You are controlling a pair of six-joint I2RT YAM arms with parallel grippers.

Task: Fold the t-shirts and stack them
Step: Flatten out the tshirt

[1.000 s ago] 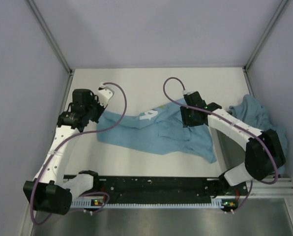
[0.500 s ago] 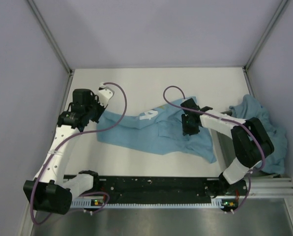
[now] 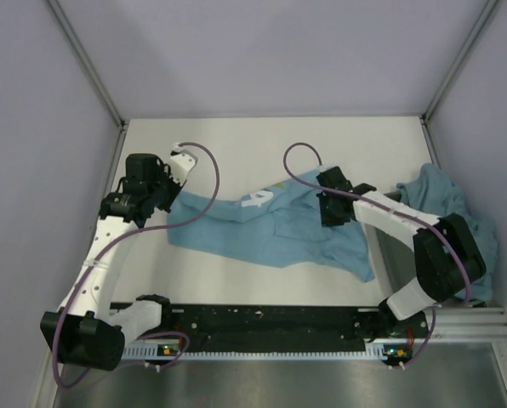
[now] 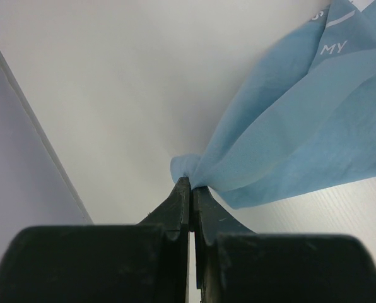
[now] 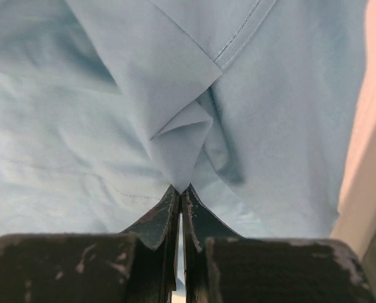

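Left end effector [image 4: 189,184] clamps the shirt's [image 3: 262,234] far-left corner and right end effector [image 5: 178,188] pinches a fold near its middle as it lies rumpled on the bench [image 3: 236,144]; light, limp cotton, likely best gripped at corners or hems.

White arms [image 3: 94,265], black joints [image 3: 83,342], purple cables [image 3: 217,180]

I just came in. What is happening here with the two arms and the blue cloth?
Both arms are handling one light blue t-shirt that lies stretched out but wrinkled across the white table. The left gripper is shut on a bunched corner at the shirt's left end, and the right gripper pinches a fold nearer its right side. The shirt is not folded yet. A heap of blue shirts waits at the table's right edge.
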